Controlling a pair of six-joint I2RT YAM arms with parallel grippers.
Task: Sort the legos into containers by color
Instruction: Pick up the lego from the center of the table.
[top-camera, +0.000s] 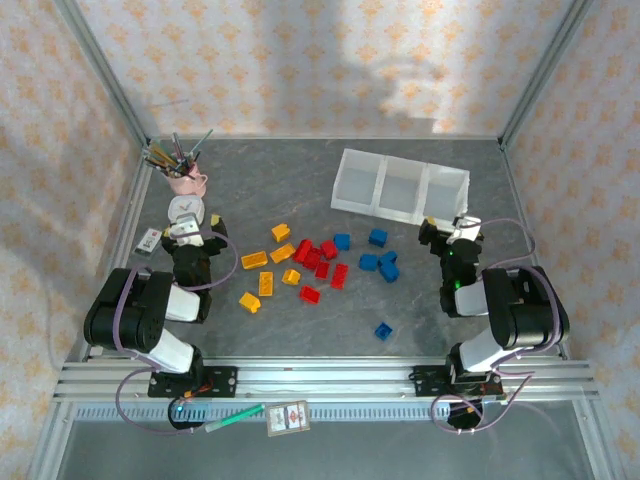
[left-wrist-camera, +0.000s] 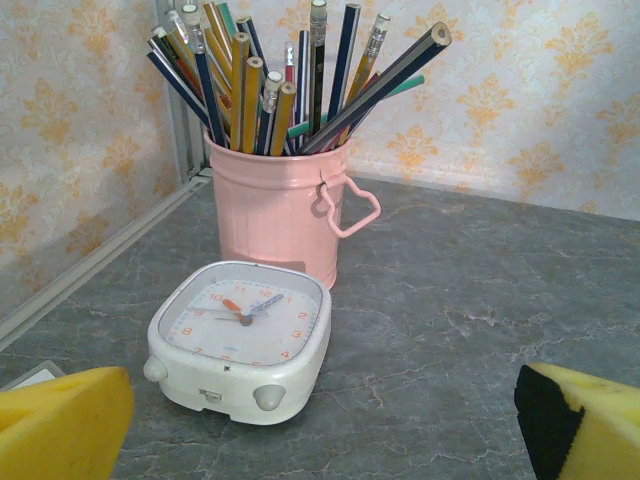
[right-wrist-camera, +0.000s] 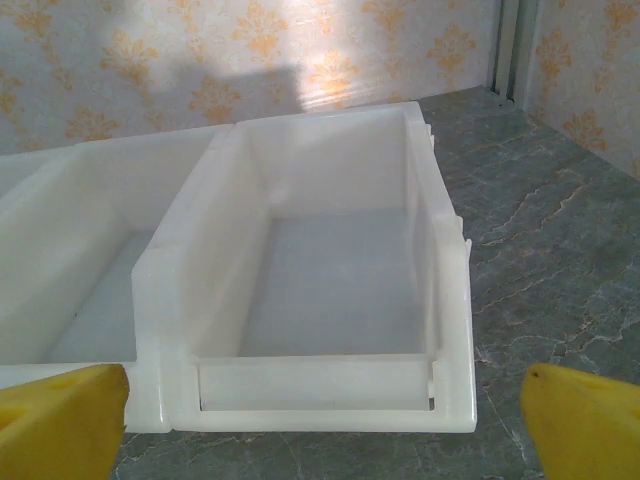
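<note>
The legos (top-camera: 318, 258) lie loose at mid-worktop, yellow-orange to the left, red in the middle, blue to the right, with one blue brick (top-camera: 383, 330) apart toward the near edge. The containers (top-camera: 350, 180) sit angled near the far right corner. The right gripper (top-camera: 452, 232), its arm folded low, faces their end compartment, jaws wide and empty. The left gripper (top-camera: 188, 232), likewise folded, faces a white clock (left-wrist-camera: 240, 335) and a pink cup of pencils (left-wrist-camera: 275, 215), jaws spread and empty. The worktop (top-camera: 300, 330) is grey and marbled, and the walls (top-camera: 300, 60) are floral-papered.

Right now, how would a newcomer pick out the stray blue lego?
Start at the long white translucent plastic tray at back right. Move nearer, past the cluster of blue bricks. The small blue plastic brick lies alone, nearest of all.
</note>
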